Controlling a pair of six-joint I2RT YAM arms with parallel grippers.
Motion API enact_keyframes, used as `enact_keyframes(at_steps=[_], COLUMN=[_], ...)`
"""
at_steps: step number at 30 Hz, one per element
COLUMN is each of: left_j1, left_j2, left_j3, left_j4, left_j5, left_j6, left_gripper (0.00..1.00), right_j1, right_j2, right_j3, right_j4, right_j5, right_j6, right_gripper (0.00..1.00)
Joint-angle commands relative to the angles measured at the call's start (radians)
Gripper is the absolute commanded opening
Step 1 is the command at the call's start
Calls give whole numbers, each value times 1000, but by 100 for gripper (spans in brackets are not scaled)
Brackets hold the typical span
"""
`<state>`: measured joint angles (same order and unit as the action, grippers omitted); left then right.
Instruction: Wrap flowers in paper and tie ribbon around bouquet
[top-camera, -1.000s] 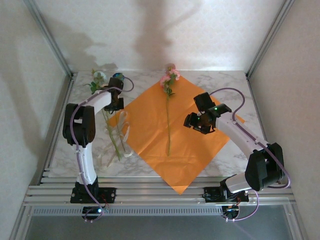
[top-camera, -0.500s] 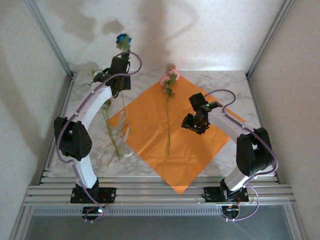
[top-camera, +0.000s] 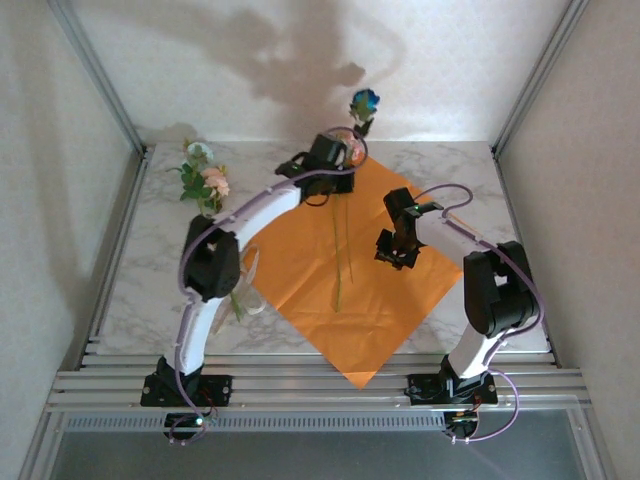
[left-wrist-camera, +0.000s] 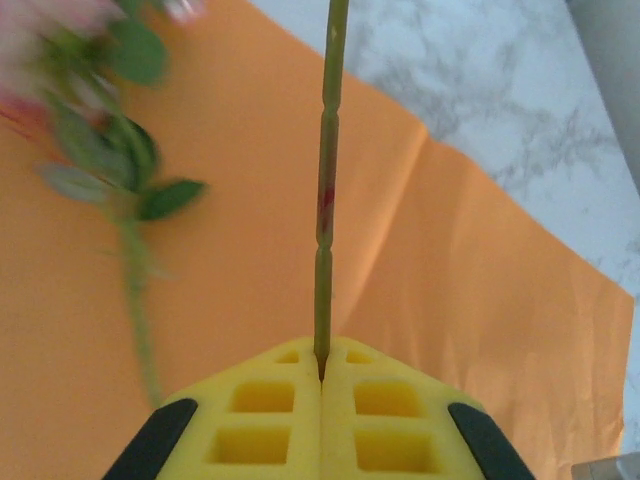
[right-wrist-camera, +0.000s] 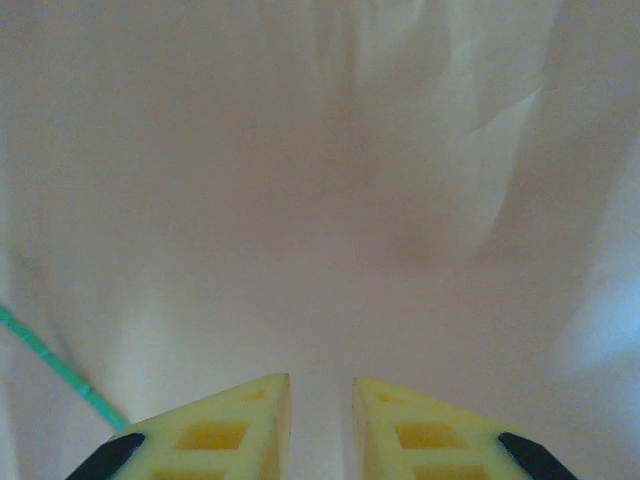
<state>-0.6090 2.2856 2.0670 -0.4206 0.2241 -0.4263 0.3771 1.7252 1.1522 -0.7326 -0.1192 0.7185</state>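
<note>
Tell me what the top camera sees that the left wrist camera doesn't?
The top camera adds the blue bloom held high, the spare flowers and the right gripper. The left wrist camera adds a close look at the left gripper pinched shut on the thin green stem. Both show the orange paper and the flower lying on it.

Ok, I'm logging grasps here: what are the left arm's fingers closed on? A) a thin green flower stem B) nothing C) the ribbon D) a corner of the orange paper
A: in the left wrist view the left arm's fingers are pressed together on a thin green stem above the orange paper.
</note>
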Motion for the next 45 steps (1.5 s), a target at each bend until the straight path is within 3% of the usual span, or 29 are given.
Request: enact_keyframes(at_steps=[1, 8, 10, 12, 13, 15, 19, 22, 26, 29, 32, 37, 45], left_j1=[-1, -12, -11, -12, -11, -4, 90, 261, 503, 600, 644, 649, 654], left_j2=[85, 145, 159, 129, 98, -1, -229, -379, -417, -413, -390, -339, -320], left_j3=[62, 26, 65, 92, 91, 76, -83, -308, -533, -632, -677, -681, -691], left_j4=[32, 43, -23, -82, -100, -153, -241, -257, -241, -154, -82, -76, -36], left_j5=[41, 22, 4, -30, -50, -117, -207, -184, -121, -102, -76, -128, -181], left_j6=[-105, -158, -160, -163, -164, -170, -181, -147, -27, 48, 102, 171, 193], left_gripper=[0, 3, 24, 36, 47, 56, 55, 51, 47, 44, 46, 49, 40], right_j1=[-4, -4, -4, -4, -4, -4, -4, -4, -3, -3, -2, -2, -3], right_j2=[28, 41, 52, 65, 70, 75, 77, 79, 85, 76, 73, 73, 71], right_j3=[20, 12, 15, 20, 21, 22, 20, 15, 17, 17, 20, 27, 40], right_j4=[-45, -45, -45, -45, -45, -45, -39, -34, -36, -40, -48, -54, -64], right_j5=[29, 28, 26, 26, 26, 27, 32, 34, 32, 32, 34, 33, 30], right_j6=[10, 13, 10, 6, 5, -1, -6, -9, -15, -19, -26, -24, -26], right_gripper=[23, 24, 24, 24, 24, 24, 24, 24, 23, 23, 23, 24, 24])
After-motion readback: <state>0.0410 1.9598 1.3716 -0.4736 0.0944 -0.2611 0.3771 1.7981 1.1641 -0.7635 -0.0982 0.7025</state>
